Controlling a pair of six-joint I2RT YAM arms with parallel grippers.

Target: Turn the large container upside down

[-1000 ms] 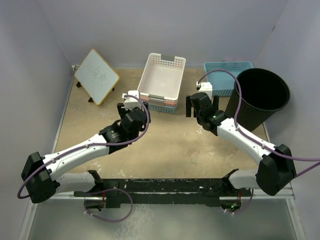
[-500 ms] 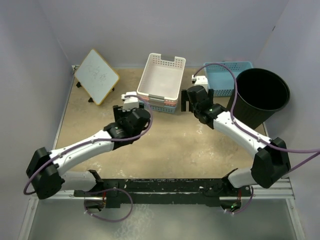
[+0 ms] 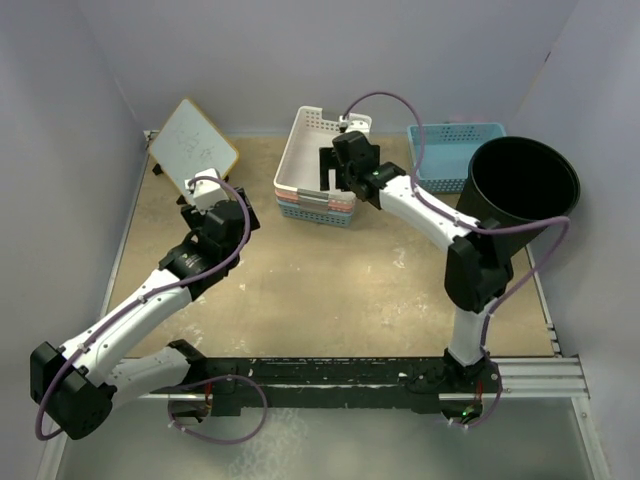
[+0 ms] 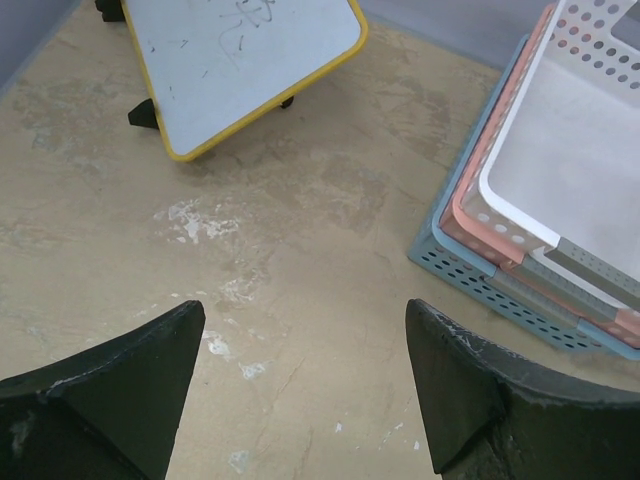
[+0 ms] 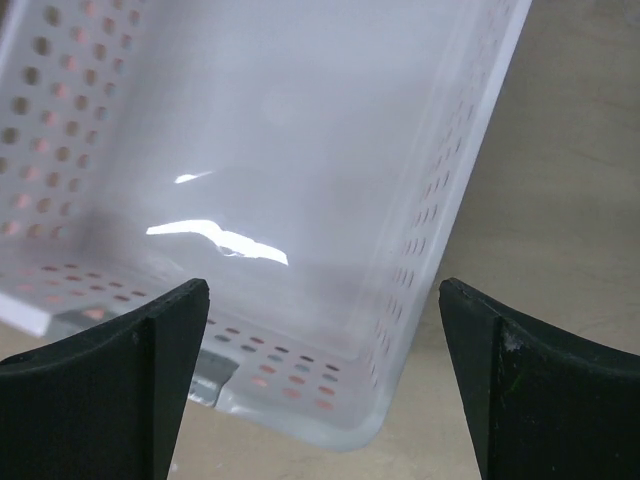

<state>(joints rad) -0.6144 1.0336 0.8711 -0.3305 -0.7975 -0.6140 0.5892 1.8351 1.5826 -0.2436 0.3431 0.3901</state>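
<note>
Upright and mouth up, the bin (image 3: pixel 525 185) stands at the table's (image 3: pixel 330 285) far right corner, seemingly touching the blue basket (image 3: pixel 450 140). The right gripper (image 5: pixel 322 295) hovers wide open and empty over the white basket (image 5: pixel 250 140) (the top one of three stacked). The left gripper (image 4: pixel 305 320), jaws apart and empty, hangs near the whiteboard (image 4: pixel 240 60).
</note>
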